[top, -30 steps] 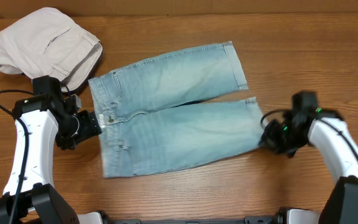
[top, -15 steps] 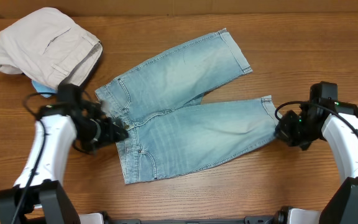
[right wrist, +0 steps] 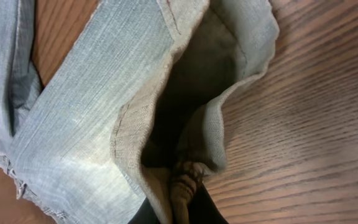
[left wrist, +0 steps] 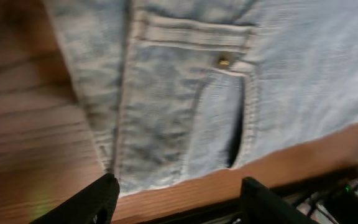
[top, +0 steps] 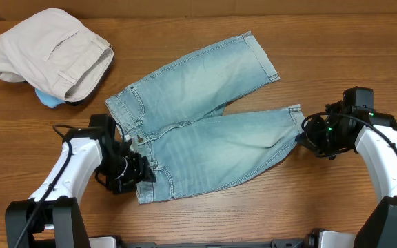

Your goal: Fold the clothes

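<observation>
The table (top: 205, 220) is brown wood with a long grain running left to right. It shows bare along the near edge and in a broad band at the right edge.

The jeans (top: 198, 145) lie flat across the middle of the table. They are pale, faded blue denim with a soft mottled wash and stitched seams. The waistband is toward the left and two short legs run to the right. The far leg slants toward the far edge and the near leg reaches toward the right edge. A narrow wedge of wood shows between them.

The khaki trousers (top: 50, 52) sit bunched in a rounded heap at the far left corner, just beside the jeans. A light blue scrap (top: 47, 100) peeks out from under their near side.

Two white arms come in from the near corners. The left gripper (top: 142, 172) sits at the near corner of the waistband. In the left wrist view, the left gripper (left wrist: 178, 183) has its black fingers spread wide over the denim (left wrist: 166, 106), which lies flat and ungripped between them. A curved pocket opening is visible there, with a small brass-coloured rivet (left wrist: 224, 61) at its corner.

The right gripper (top: 306, 138) is at the near leg's hem. Seen from its own wrist, the right gripper (right wrist: 182, 199) is clamped tight on a puckered fold of that hem. The cuff (right wrist: 73, 124) gapes open above it, showing its pale woven inside.
</observation>
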Robot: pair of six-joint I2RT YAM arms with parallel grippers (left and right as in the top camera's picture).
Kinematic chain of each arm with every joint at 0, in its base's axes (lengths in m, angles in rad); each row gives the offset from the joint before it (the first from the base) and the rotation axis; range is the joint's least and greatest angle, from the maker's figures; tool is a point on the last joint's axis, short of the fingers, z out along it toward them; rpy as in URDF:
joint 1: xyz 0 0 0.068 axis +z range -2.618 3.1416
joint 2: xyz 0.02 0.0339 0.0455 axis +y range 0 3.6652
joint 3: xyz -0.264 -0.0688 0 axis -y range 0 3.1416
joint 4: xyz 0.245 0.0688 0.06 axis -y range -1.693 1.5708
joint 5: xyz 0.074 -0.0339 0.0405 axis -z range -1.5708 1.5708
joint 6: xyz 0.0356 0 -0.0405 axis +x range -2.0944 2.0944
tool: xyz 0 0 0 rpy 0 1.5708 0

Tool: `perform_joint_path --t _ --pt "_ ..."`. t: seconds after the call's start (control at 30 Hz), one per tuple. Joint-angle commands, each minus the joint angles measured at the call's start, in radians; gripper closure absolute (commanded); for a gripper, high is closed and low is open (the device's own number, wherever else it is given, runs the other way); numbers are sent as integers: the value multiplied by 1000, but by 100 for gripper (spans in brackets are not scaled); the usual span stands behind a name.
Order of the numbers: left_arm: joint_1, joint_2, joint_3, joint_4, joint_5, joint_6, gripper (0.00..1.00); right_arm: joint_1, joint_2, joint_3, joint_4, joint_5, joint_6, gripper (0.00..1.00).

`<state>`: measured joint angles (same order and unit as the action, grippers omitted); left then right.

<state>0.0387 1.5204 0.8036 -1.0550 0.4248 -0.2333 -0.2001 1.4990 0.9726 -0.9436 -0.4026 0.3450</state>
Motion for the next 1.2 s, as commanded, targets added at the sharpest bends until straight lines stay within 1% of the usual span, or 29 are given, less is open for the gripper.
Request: perform_joint_path --t 0.0,0.03,0.1,0.2,0.27,0.3,0.43,0.6,0.7,0.73,0.77,0.8,0.87,0.9,1.0,1.1,1.17 --pt "-6 -15 -31 24 -68 -122 40 5 -2 10 3 -18 -5 96" --pt "-6 -15 -42 34 -65 -138 44 5 -2 10 2 -18 -5 96" --pt "-7 -15 -66 35 -57 -165 48 2 -2 10 -3 -18 -5 96" --pt "-6 -15 -102 38 -55 -164 55 3 -2 10 -3 -18 -5 96" --pt "-7 -15 -125 47 -54 -164 62 3 -2 10 -3 -18 -5 96" --pt "-7 -15 -134 46 -53 -165 63 3 -2 10 -3 -17 -5 96" --pt "-7 -15 -174 71 -51 -165 63 3 -2 10 -3 -18 -5 96" --pt "-7 -15 -212 174 -38 -224 55 3 -2 10 -4 -18 -5 96" --pt "-7 -15 -212 181 -39 -224 54 3 -2 10 -7 -18 -5 96" --pt "-7 -15 -212 180 -39 -224 56 3 -2 10 -8 -18 -5 96" --pt "-7 -15 -212 179 -39 -224 62 3 -2 10 -8 -18 -5 96" --pt "-7 -15 -212 177 -39 -224 73 3 -2 10 -7 -18 -5 96" --pt "-7 -15 -212 177 -39 -224 91 2 -2 11 -4 -16 -5 96" --pt "-7 -15 -212 175 -39 -224 96 2 -2 11 -3 -8 -5 96" --pt "-6 -15 -212 162 -31 -218 96 2 -3 11 -12 9 -5 96" --pt "-6 -15 -212 142 28 -178 96 2 -3 11 -26 14 -3 96" --pt "-6 -15 -206 117 70 -137 96 2 -3 11 -42 48 23 96"
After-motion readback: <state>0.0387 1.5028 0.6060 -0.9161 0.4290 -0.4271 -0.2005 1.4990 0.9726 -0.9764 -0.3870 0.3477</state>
